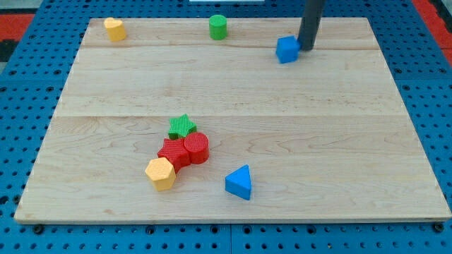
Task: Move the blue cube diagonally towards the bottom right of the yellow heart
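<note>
The small blue plastic cube looks light and rigid; my tip, without fingers, touches its right face, the pushing place.

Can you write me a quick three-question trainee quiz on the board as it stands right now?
1. True or false: my tip is at the view's right side of the blue cube, close against it.
2. Which block lies nearest the view's top-left corner of the board? A) green cylinder B) yellow heart C) blue triangle
3. Fill in: in the cluster near the view's bottom, the green star sits just above two ____ blocks.

Key: 1 true; 2 B; 3 red.
</note>
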`<action>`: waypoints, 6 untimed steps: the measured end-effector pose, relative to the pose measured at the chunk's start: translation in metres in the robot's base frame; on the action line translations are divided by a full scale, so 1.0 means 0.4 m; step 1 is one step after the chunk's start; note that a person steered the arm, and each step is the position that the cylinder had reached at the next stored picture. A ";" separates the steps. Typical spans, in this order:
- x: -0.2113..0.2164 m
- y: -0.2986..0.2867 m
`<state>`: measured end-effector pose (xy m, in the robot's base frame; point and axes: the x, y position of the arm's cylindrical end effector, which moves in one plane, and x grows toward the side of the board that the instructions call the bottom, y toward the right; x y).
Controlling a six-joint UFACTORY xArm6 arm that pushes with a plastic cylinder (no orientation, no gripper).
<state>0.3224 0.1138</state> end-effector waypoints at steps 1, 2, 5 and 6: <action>0.132 -0.183; 0.091 -0.152; -0.135 0.101; -0.057 -0.155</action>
